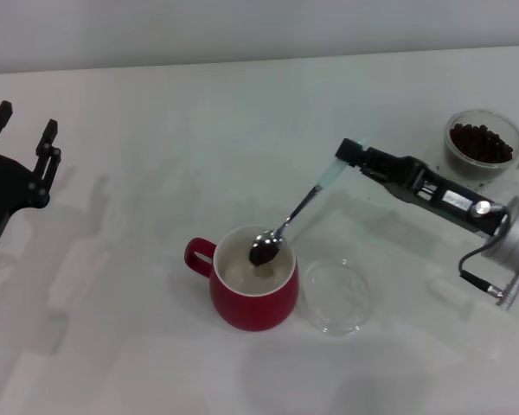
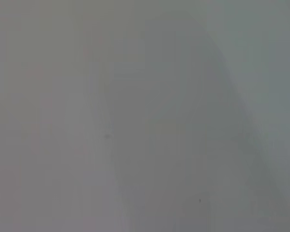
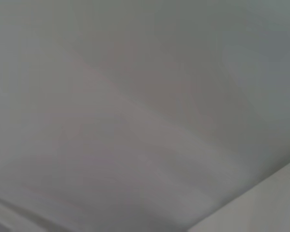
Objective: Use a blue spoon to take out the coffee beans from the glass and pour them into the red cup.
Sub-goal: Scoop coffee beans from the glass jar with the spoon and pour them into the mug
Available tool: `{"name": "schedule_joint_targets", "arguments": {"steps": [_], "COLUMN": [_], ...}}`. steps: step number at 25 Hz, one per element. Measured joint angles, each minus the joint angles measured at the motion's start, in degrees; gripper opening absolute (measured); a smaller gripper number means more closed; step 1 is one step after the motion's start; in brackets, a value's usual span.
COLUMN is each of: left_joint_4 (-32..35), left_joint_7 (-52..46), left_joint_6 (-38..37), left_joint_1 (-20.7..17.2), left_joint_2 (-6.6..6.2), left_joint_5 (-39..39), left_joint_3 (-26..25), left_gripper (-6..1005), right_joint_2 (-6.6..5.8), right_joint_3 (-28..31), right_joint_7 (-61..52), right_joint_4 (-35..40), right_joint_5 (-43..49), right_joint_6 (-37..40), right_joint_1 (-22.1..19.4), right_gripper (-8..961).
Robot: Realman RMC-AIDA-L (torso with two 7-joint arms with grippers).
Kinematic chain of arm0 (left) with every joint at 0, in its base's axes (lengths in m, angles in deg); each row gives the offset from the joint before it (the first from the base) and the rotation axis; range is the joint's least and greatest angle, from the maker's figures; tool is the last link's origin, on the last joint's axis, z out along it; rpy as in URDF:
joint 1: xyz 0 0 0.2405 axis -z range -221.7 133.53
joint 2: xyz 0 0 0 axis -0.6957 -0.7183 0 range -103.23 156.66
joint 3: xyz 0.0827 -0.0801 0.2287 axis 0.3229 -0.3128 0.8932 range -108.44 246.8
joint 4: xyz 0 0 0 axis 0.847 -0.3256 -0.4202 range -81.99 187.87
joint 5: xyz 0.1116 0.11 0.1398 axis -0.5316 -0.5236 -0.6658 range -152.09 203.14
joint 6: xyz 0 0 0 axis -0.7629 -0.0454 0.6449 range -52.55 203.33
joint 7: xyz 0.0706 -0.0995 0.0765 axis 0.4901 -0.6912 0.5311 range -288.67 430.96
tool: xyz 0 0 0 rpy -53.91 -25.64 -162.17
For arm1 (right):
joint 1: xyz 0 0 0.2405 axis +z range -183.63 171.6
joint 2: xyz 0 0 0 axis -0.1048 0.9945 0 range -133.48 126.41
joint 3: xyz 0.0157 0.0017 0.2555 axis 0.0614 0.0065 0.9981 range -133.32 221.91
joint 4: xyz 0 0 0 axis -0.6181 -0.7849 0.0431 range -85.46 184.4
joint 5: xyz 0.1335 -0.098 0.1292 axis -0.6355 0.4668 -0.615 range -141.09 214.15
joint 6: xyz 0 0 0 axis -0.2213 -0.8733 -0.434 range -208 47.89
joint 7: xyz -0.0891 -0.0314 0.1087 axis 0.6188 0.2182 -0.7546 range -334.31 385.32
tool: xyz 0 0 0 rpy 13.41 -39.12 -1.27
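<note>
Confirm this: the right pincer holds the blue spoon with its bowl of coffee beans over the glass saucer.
Not quite. In the head view the right pincer does hold the blue spoon, and its bowl carries coffee beans, but the bowl hangs over the red cup, not the glass saucer beside it.

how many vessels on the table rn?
3: the red cup near the front, a flat clear saucer touching its right side, and the glass of coffee beans far right. None seem hidden.
</note>
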Motion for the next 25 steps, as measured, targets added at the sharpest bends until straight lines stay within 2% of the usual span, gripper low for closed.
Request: {"name": "schedule_joint_targets", "arguments": {"steps": [15,25], "left_joint_4": [0.5,0.5], "left_joint_7": [0.0,0.0], "left_joint_6": [0.0,0.0], "left_joint_1": [-1.3,-1.4], "left_joint_2": [0.04,0.00], "left_joint_5": [0.0,0.0], "left_joint_3": [0.0,0.0], "left_gripper": [504,505], "right_joint_2": [0.26,0.03], "right_joint_3": [-3.3,-5.5], "right_joint_7": [7.0,15.9], "right_joint_4": [0.6,1.9], "right_joint_5": [0.1,0.1], "right_joint_6": [2.8,-0.8], "right_joint_1": [3.4,3.7], "right_gripper": [145,146]}}
